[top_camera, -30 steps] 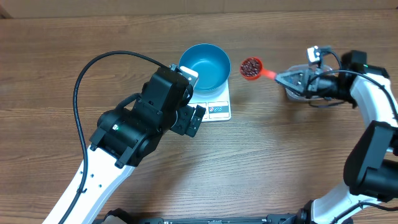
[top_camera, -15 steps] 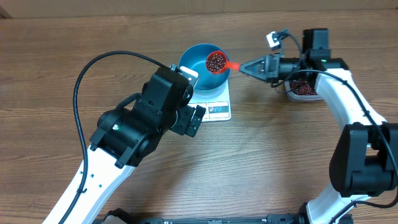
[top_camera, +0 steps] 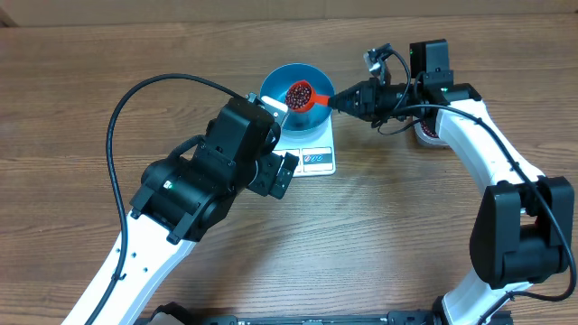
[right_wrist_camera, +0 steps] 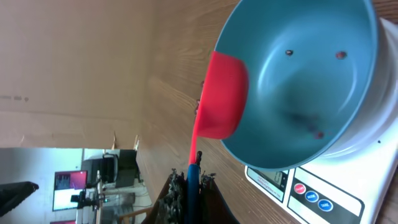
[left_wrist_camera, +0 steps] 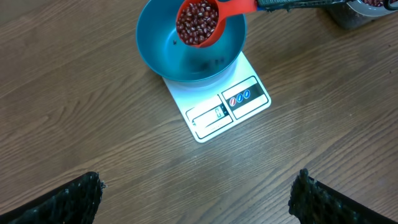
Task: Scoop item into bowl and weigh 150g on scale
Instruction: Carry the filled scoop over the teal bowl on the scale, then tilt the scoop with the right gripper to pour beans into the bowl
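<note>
The blue bowl (top_camera: 312, 110) (left_wrist_camera: 155, 43) stands on the white scale (top_camera: 312, 155) (left_wrist_camera: 224, 106). Above the bowl hangs a red scoop (top_camera: 307, 94) (right_wrist_camera: 224, 93), level and heaped with dark red-brown beans (left_wrist_camera: 197, 23). My right gripper (top_camera: 343, 97) (right_wrist_camera: 193, 180) is shut on the scoop's handle, just right of the bowl. A few loose beans (right_wrist_camera: 341, 55) lie inside the bowl (right_wrist_camera: 298, 81). My left gripper (left_wrist_camera: 198, 177) hovers open over bare table in front of the scale, holding nothing.
A clear tub (top_camera: 426, 134) with more beans sits to the right of the scale, partly hidden under my right arm. The left arm's black body (top_camera: 235, 153) hangs close to the scale's left side. The table is brown wood.
My right gripper has carried the loaded scoop leftward, from beside the tub to over the bowl. The left arm has stayed still.
</note>
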Available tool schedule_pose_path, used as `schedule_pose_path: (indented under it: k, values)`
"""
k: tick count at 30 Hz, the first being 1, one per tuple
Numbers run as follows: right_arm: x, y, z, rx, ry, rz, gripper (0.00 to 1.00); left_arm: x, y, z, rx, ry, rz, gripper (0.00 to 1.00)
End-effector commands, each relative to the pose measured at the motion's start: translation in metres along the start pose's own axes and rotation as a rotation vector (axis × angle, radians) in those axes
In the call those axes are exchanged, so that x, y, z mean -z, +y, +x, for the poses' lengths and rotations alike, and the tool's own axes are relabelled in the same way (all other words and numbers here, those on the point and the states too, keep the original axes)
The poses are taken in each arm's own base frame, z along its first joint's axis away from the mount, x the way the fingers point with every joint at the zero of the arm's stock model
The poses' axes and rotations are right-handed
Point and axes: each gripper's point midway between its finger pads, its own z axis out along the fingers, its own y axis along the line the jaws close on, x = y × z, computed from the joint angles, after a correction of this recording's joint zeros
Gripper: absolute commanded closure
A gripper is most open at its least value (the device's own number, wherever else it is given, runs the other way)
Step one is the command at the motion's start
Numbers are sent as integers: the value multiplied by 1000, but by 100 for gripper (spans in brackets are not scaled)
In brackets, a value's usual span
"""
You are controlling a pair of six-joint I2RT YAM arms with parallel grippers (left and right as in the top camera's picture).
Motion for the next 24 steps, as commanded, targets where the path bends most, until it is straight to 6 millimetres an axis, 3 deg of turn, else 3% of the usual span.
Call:
schedule_pose_path:
  k: [1, 4, 7, 12, 16, 21, 24]
  values:
    - [4, 8, -12, 9, -25, -3, 96, -1, 1, -2, -10, -2, 4, 0]
    - [4, 8, -13, -16, -28, -3, 96, -1, 1, -2, -9, -2, 4, 0]
    - [2, 18, -7, 86, 0, -50, 96, -1, 1, -2, -9, -2, 4, 0]
    - [3, -2, -15, -84, -49, 61, 96, -1, 1, -2, -9, -2, 4, 0]
    - [1, 17, -8, 86, -6, -37, 96, -1, 1, -2, -9, -2, 4, 0]
    - [0, -1, -9, -22, -27, 66, 96, -1, 1, -2, -10, -2, 4, 0]
    - [0, 11, -4, 89, -2, 13, 96, -1, 1, -2, -9, -2, 4, 0]
